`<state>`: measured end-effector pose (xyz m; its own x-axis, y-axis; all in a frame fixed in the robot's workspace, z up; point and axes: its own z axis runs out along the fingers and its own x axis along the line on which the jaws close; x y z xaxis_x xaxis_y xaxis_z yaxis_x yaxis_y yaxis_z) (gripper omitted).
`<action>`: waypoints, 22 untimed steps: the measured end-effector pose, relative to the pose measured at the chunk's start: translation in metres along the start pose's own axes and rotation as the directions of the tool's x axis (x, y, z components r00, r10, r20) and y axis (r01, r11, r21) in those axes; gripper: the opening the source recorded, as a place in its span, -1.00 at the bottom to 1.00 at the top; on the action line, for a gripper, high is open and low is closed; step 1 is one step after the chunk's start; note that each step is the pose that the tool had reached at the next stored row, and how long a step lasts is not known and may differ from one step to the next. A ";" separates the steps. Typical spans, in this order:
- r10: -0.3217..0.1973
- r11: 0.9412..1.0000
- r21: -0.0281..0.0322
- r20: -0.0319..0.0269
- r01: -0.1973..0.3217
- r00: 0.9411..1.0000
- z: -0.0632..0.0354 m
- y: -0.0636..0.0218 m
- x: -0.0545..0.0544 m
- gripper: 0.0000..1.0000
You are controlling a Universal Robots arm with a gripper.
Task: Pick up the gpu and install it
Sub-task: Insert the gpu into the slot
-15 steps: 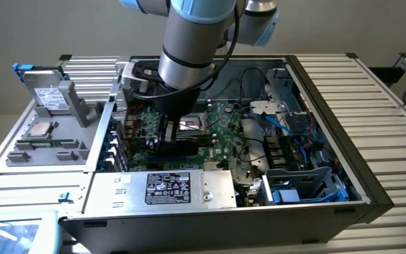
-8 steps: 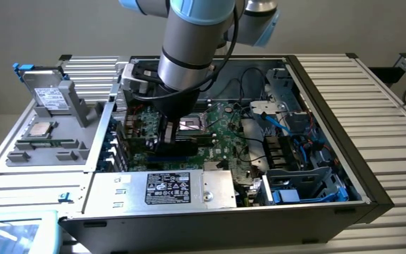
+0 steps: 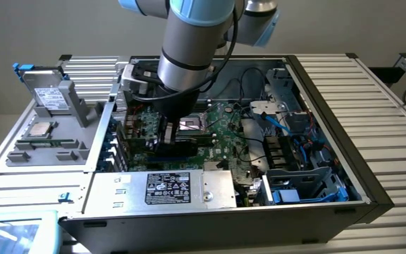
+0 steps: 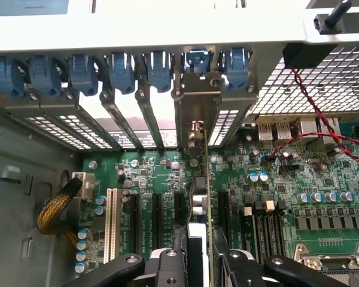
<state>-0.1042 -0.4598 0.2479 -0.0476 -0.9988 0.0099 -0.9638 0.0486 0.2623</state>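
The gpu (image 4: 198,179) is a thin flat card with a shiny metal end plate, standing on edge over the bumpy green motherboard (image 4: 149,173) — its plate close to a row of blue plastic clips (image 4: 119,69). The black gripper (image 4: 201,258) is half closed (one finger on each side) and squeezes the card.

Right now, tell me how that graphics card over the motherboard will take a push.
The graphics card looks like a thin board seen edge-on: probably stiff lengthwise, but apt to flex or crack if pushed sideways. Its metal bracket likely makes one end heavier. The hand holds it by a narrow strip, so it may tilt.
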 end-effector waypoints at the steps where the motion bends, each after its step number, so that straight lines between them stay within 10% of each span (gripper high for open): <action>1: 0.000 1.000 0.000 0.000 0.000 1.000 0.0004 0.0002 0.000 -0.45; 22: 0.000 1.000 0.000 0.000 0.000 1.000 0.0056 0.0015 -0.001 -0.45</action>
<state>-0.1070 -0.4586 0.2429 -0.0477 -0.9988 0.0103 -0.9637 0.0487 0.2625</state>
